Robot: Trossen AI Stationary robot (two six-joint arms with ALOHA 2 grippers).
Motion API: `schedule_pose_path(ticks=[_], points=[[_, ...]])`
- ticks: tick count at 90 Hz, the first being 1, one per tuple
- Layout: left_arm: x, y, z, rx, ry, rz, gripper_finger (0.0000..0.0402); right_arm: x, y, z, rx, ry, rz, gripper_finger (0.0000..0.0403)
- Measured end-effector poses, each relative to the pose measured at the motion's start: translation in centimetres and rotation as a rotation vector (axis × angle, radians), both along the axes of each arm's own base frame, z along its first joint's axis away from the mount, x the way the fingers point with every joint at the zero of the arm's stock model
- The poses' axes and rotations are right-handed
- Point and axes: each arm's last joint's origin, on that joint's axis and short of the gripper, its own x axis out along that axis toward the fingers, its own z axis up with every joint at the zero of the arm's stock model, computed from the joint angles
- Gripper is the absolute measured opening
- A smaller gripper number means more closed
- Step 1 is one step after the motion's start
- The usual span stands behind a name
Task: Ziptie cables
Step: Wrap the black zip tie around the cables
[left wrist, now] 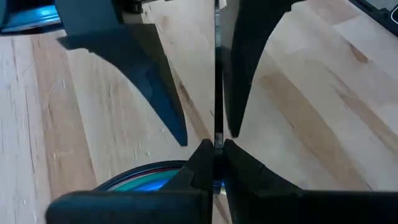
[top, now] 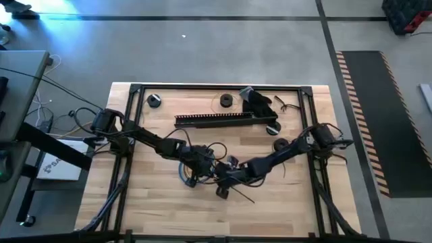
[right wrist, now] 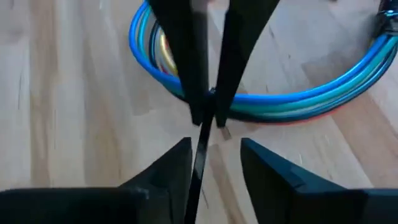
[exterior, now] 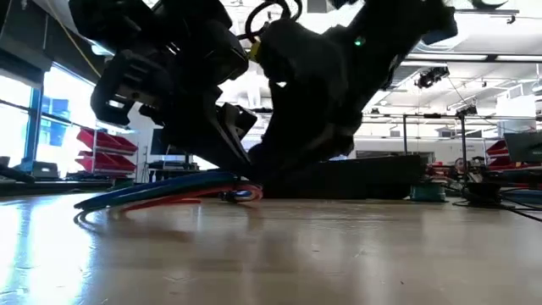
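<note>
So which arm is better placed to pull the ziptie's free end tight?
Right, probably. The right gripper is open with the ziptie running between its fingers, so it only needs to close and pull. The left gripper is shut on it beside the cables.

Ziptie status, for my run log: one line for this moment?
left tool shut on ziptie | right tool open around ziptie | cables on table

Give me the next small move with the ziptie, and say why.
Probably close the right tool on the ziptie. The left tool is pinched shut on the strip near the cables, while the right tool's fingers stand open on either side of it, so that end is not gripped for pulling.
</note>
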Motion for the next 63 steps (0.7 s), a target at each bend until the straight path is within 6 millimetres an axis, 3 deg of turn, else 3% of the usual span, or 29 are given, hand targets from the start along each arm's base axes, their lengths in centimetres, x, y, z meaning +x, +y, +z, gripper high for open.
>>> schedule_pose_path(ticks=[26, 41, 63], points=[[0.0, 0.0, 0.0, -0.001, 0.005, -0.003, 0.0001, 0.2, 0.1, 0.2, 0.002, -0.029, -0.003, 0.0065], [-0.1, -0.1, -0.1, -0.004, 0.012, -0.009, 0.0001, 0.2, 0.3, 0.2, 0.059, -0.014, 0.039, 0.0008], [-0.2, 0.0, -0.3, 0.022, 0.025, -0.022, 0.0001, -1.3, 2.1, -0.2, 0.116, 0.076, -0.019, 0.0000]])
